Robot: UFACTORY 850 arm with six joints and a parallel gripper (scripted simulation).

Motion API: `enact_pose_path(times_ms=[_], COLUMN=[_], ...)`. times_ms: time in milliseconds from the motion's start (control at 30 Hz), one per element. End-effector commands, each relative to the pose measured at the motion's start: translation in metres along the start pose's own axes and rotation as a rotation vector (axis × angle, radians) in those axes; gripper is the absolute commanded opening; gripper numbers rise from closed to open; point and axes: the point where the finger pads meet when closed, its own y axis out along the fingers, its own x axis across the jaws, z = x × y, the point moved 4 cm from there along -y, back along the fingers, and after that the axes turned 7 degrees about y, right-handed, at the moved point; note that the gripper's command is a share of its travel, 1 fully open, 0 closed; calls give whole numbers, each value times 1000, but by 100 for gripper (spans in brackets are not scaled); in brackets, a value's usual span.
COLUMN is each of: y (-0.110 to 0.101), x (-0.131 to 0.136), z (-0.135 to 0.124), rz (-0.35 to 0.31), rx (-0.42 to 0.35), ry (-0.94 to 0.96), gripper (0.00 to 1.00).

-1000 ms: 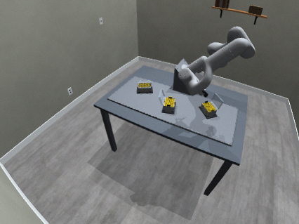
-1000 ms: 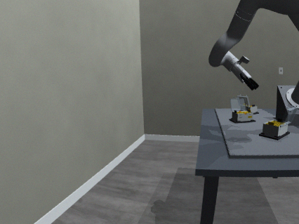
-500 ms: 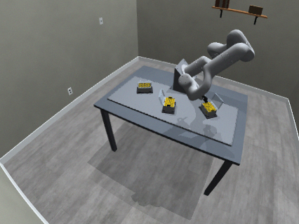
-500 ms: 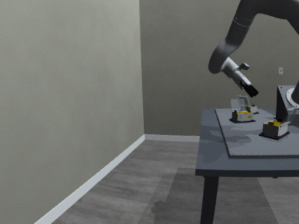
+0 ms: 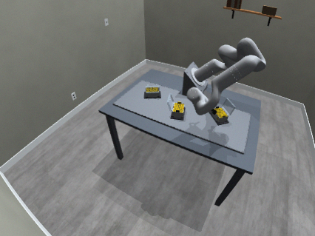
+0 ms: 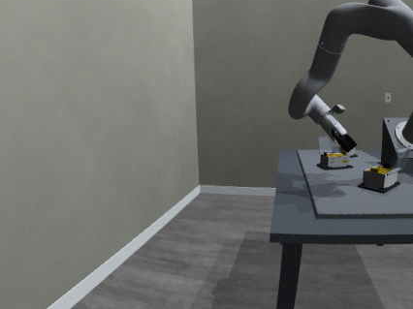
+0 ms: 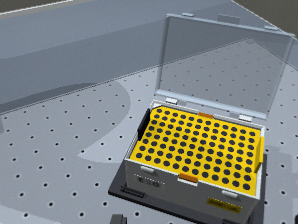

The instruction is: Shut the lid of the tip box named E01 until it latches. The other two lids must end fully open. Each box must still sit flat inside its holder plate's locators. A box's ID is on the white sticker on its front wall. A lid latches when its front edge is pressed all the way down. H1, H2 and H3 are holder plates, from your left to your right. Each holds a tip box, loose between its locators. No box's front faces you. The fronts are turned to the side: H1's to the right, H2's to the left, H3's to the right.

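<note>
Yellow tip tray, grey walls, clear lid: three such boxes on a grey table (image 5: 163, 129).

Top view. Arm (image 5: 236, 69) bent down over the box (image 5: 222, 114) at picture right. Its lid (image 5: 230, 105) stands raised. Middle box (image 5: 178, 110) also has its lid up. The lid of the left box (image 5: 151, 92) is too small to judge.

Exterior view. Gripper (image 6: 345, 142) hangs just beyond the nearest box, fingers spread wide, holding nothing.

Wrist view. The lid is upright on its rear hinge and the tray is fully exposed. The box sits square on its dark plate (image 7: 125, 192). Sticker (image 7: 150, 181) on the near wall, print too blurred to read, so E01's place is not confirmed.

Hazards, judged.
- Unread ID: the wrong lid may get shut.
- Sideways shove on the tall lid: the loose box may tip or ride off its locators.
- Press made near the hinge: front edge left unlatched.
- Spread fingers: may snag the lid's rim on descent.
</note>
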Motion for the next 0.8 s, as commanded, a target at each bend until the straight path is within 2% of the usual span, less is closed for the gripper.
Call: enact_pose_path(times_ms=[0,400,467,600,767], y=[11,53,53,67,67], x=[2,7,7,9,9], z=[-12,-54,-54,-68,-68], rz=[-1,-1,-1,-1,-1], rx=[-1,-1,-1,-1,-1], ry=[-1,-1,-1,-1,-1], gripper=[100,100,100,100,100])
